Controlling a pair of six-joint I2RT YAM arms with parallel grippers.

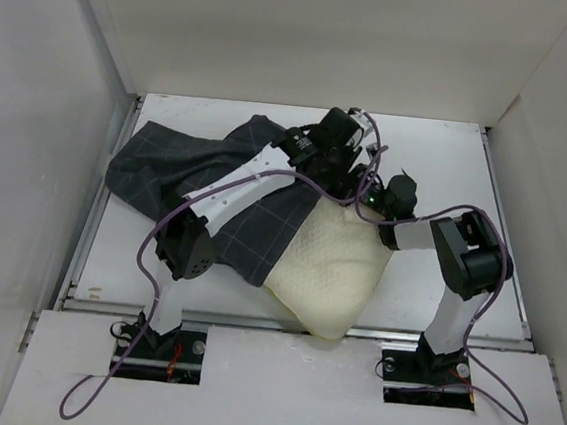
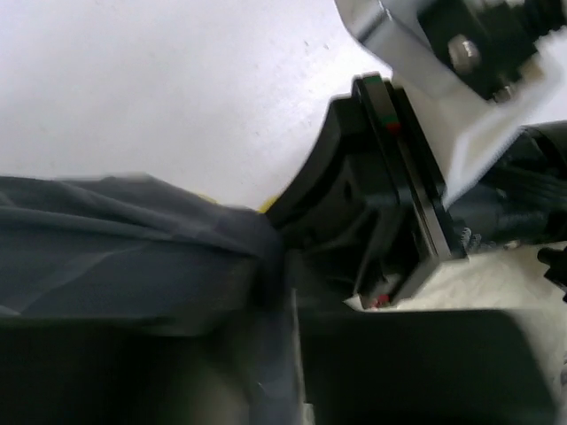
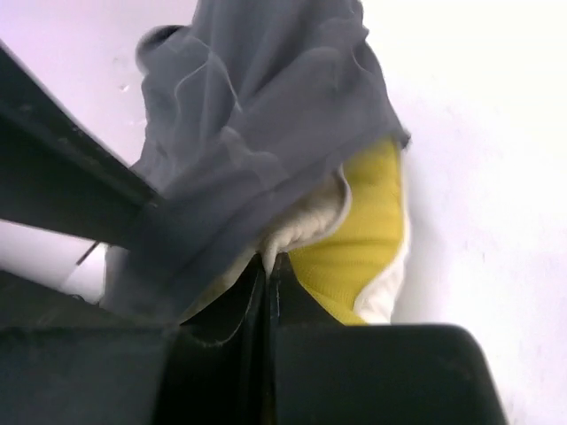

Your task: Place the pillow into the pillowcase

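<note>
The cream quilted pillow [image 1: 333, 273] lies in the middle of the table, its near corner at the front edge. Its far end sits under the dark grey checked pillowcase [image 1: 182, 168], which spreads to the back left. My left gripper [image 1: 344, 153] is opening on a fold of the pillowcase [image 2: 159, 257] at the pillow's far end. My right gripper [image 1: 380, 204] is shut on the pillow, pinching its cream edge [image 3: 306, 221] beside the yellow side band [image 3: 368, 230], with pillowcase cloth [image 3: 266, 115] draped over it. The two grippers are close together.
White walls close in the table [image 1: 448, 178] on the left, back and right. A raised lip [image 1: 104, 301] runs along the table's front edge. Purple cables [image 1: 151, 230] loop along both arms. The right gripper's black body [image 2: 381, 195] shows right of centre in the left wrist view.
</note>
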